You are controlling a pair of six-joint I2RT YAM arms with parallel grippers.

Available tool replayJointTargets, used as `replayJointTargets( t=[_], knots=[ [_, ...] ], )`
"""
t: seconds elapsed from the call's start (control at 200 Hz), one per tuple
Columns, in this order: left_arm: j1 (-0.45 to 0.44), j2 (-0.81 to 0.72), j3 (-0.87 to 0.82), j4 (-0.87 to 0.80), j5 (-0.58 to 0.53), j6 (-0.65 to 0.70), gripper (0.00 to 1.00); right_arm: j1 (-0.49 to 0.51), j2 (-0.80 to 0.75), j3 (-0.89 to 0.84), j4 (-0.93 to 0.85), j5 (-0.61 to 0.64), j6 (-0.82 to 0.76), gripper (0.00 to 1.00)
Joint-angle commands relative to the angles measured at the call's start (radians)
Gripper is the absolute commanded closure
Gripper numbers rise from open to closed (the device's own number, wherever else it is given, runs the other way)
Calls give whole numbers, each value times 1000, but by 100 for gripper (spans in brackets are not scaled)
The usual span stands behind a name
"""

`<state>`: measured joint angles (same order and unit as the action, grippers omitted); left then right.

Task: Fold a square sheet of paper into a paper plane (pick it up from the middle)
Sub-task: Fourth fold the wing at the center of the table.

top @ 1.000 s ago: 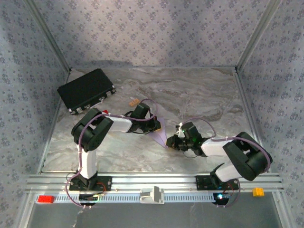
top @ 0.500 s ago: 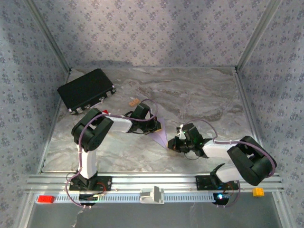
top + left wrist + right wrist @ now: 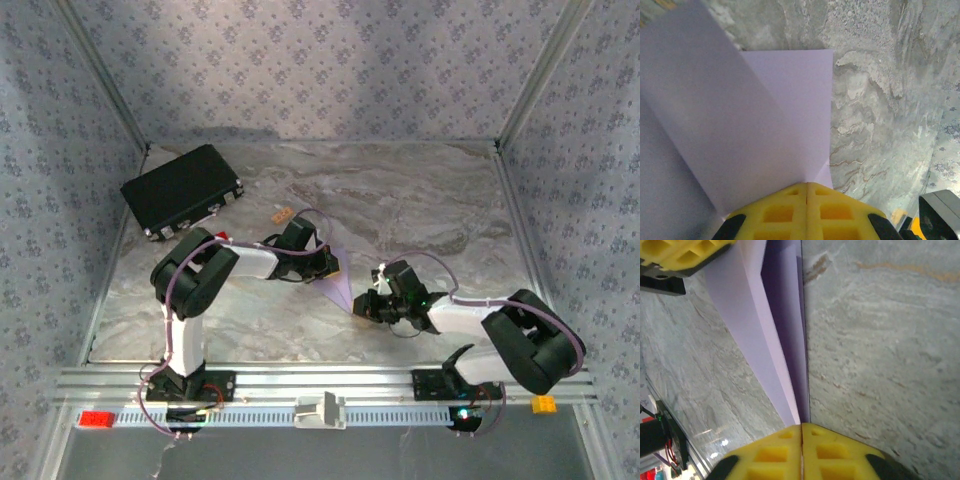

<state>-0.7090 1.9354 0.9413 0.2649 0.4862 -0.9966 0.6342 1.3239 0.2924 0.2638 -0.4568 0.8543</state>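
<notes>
The sheet of paper [image 3: 339,281], pale lilac, is folded lengthwise into a narrow pointed shape and resting on the table between both arms. My left gripper [image 3: 329,266] is shut on its far end. In the left wrist view its yellow fingertips [image 3: 806,186] meet on the paper [image 3: 740,120], whose flaps spread away from them. My right gripper [image 3: 364,305] is shut on the near pointed end. In the right wrist view the paper [image 3: 774,340] runs edge-on from my right gripper [image 3: 801,426] up to the left gripper's yellow fingers [image 3: 680,252].
A black case [image 3: 182,190] lies at the back left. A small tan block [image 3: 282,214] and a small red block [image 3: 220,238] sit behind the left arm. The front rail carries a red block [image 3: 97,419], a white clip [image 3: 320,411] and an orange block [image 3: 543,403].
My right gripper has shifted slightly toward the near edge with the paper's point. The left arm has stayed in place.
</notes>
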Motion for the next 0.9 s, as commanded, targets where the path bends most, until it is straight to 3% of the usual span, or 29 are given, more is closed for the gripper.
replayJointTargets(
  t=[0.0,0.225,0.45,0.585,0.725,0.894],
  knots=[
    [14,-6,-24,-52,-66,1,98,10,-8,-33,-155,-4,-16,98],
    [13,-6,-24,-49,-62,2,98,11,17,-25,-142,-20,-15,99],
    [10,-11,-24,-47,-58,12,98,-19,-126,50,-275,22,-43,83],
    [9,-15,-24,-49,-57,16,98,-60,-195,95,-286,7,-57,79],
    [8,-19,-27,-52,-59,19,98,-71,-167,161,-235,-49,-70,89],
    [9,-14,-24,-51,-55,18,98,-55,6,250,-148,-103,-74,99]
  ],
)
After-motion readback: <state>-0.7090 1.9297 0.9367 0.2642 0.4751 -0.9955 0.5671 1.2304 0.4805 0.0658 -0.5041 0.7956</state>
